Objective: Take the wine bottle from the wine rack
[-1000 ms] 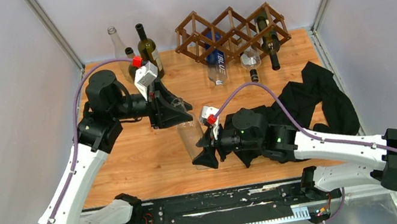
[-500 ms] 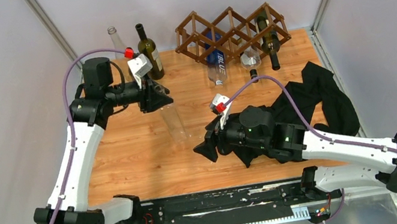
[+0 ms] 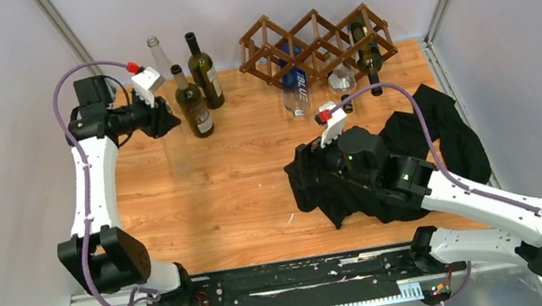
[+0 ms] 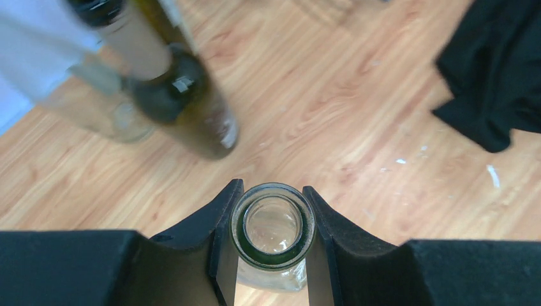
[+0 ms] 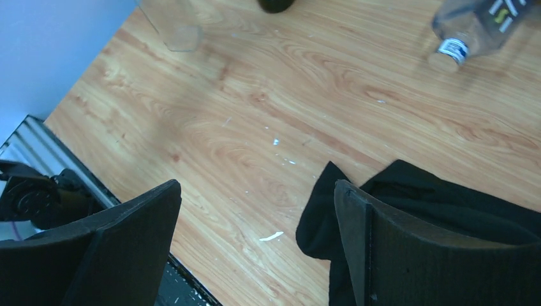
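The dark brown lattice wine rack (image 3: 316, 44) stands at the back of the table. It holds a clear bottle with a blue label (image 3: 294, 87), a dark green bottle (image 3: 369, 62) and another clear bottle (image 3: 340, 80), necks pointing at me. My left gripper (image 3: 161, 120) is at the back left, shut on the neck of an upright clear glass bottle (image 4: 272, 224), whose open mouth shows between the jaws (image 4: 272, 189). My right gripper (image 3: 303, 187) is open and empty over the edge of the black cloth (image 5: 408, 210), its fingers wide apart (image 5: 255, 239).
Three bottles stand at the back left: a clear one (image 3: 157, 55), a dark green one (image 3: 202, 71) and a dark one (image 3: 193, 104) right beside my left gripper. A black cloth (image 3: 435, 134) lies on the right half of the table.
My left arm has carried the clear bottle from the table's middle to the back left, beside the standing bottles. My right gripper has moved toward the back of the table and a little to the right, over the cloth.
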`<state>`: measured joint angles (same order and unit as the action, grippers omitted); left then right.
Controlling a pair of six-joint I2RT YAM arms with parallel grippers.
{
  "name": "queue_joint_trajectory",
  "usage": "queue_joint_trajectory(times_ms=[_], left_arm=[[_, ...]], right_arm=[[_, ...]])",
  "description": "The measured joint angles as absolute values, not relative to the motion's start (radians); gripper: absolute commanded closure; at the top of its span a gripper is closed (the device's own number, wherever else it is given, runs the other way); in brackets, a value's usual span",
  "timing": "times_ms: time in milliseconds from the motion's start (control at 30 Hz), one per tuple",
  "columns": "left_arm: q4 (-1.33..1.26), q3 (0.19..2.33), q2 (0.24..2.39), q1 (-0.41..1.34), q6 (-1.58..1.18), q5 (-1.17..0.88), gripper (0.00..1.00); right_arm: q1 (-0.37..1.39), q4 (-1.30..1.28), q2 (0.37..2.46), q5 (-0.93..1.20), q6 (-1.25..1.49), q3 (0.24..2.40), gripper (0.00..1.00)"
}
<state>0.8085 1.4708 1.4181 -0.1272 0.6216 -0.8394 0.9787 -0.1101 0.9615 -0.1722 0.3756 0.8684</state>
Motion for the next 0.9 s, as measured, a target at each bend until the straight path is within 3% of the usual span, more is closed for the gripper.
queue_joint_trajectory(times_ms=[200, 600, 900], left_arm=[[0.633, 1.474, 1.514, -0.239, 0.562, -0.769, 1.00], [0.079, 1.378, 1.589, -0.248, 0.276, -0.588, 1.00], [-0.014, 1.431, 1.740, -0.248, 0.179, -0.522, 1.00]], right_arm=[[0.955, -0.194, 0.937, -0.268, 0.424, 0.878, 0.07], [0.884, -0.332, 0.904, -0.421, 0.524, 0.902, 0.07], [0.796, -0.392, 0.873, -0.449, 0.558, 0.902, 0.05]])
